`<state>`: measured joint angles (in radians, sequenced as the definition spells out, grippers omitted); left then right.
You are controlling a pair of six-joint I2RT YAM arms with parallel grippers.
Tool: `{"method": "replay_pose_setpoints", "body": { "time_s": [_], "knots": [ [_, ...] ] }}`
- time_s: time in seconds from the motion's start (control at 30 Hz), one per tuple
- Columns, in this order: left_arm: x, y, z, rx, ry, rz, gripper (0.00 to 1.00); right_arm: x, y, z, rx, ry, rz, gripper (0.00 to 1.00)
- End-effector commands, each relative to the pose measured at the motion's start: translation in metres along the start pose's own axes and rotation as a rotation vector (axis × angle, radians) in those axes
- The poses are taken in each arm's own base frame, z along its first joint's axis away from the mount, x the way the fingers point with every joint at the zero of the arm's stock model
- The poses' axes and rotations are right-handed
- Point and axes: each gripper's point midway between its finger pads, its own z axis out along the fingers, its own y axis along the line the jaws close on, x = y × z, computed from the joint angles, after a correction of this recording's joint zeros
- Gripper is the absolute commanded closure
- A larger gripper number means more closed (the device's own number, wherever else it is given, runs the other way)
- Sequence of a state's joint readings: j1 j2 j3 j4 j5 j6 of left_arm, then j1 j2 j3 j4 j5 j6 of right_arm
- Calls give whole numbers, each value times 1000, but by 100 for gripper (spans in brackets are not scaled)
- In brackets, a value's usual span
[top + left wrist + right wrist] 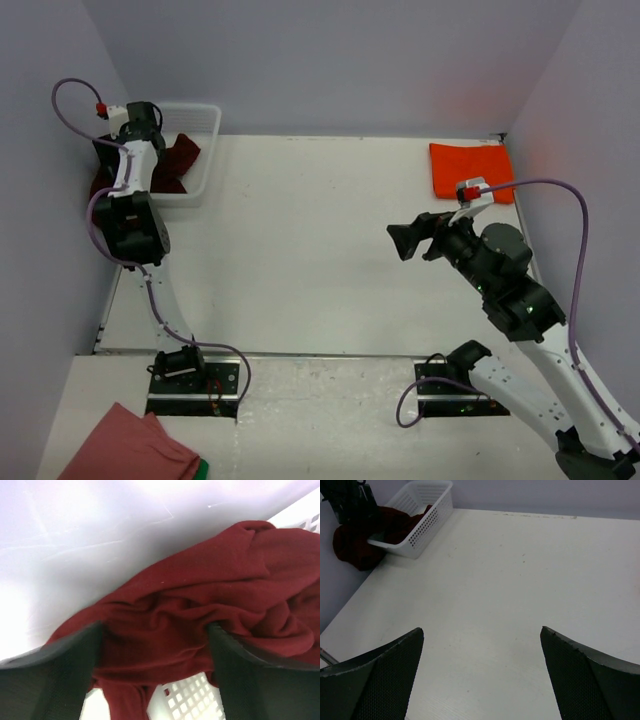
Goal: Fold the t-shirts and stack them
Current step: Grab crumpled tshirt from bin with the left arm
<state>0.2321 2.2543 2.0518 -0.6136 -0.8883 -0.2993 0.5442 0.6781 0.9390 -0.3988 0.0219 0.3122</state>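
The dark maroon t-shirt (178, 160) lies crumpled in the white basket (203, 117) at the far left and hangs over its left rim. My left gripper (143, 118) is down on it. In the left wrist view the gripper (155, 630) is open, its fingers (55, 680) wide apart with maroon t-shirt (200, 595) bunched between them. The orange-red t-shirt (470, 170) lies folded at the far right. My right gripper (415, 238) hovers open and empty over bare table (482, 630), left of the orange shirt. The maroon shirt (357, 542) also shows in the right wrist view.
The basket (422, 515) stands against the back left corner, close to the walls. A salmon-pink cloth with a green edge (125, 450) lies on the near shelf at the bottom left, beside the left arm's base. Walls close in the table on three sides.
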Motion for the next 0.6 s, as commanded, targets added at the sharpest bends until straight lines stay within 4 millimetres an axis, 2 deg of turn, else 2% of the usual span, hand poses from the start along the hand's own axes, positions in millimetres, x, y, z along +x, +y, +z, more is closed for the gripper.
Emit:
{"method": "replay_pose_setpoints", "body": {
  "time_s": [0.0,0.07,0.1,0.17,0.2,0.27,0.33,0.37,0.43,0.47,0.57],
  "knots": [
    [2,0,4,-20,17,-7,28,-10,-3,-3,26,-22,-27,1],
    [3,-1,5,-19,18,-7,49,-5,-3,0,23,-7,-25,1],
    [2,-2,4,-14,17,-9,71,-3,-2,2,16,-2,-23,1],
    [1,-1,3,-11,18,-13,88,1,-2,5,15,8,-21,1],
    [-3,0,1,-7,15,-25,100,1,-2,7,14,5,-19,1],
    [-11,0,-6,20,12,-53,100,3,-1,8,6,6,-13,1],
    [-28,0,-21,64,-12,-87,100,7,-1,12,1,19,-13,1],
    [-47,4,-38,96,-45,-113,100,10,-2,14,4,29,-10,1],
    [-69,7,-61,138,-88,-142,100,13,-2,17,6,40,-9,1],
    [-93,14,-87,182,-145,-168,100,13,-3,17,8,39,-9,1],
    [-126,17,-133,294,-242,-176,100,13,-4,18,19,36,-5,1]
  ]
}}
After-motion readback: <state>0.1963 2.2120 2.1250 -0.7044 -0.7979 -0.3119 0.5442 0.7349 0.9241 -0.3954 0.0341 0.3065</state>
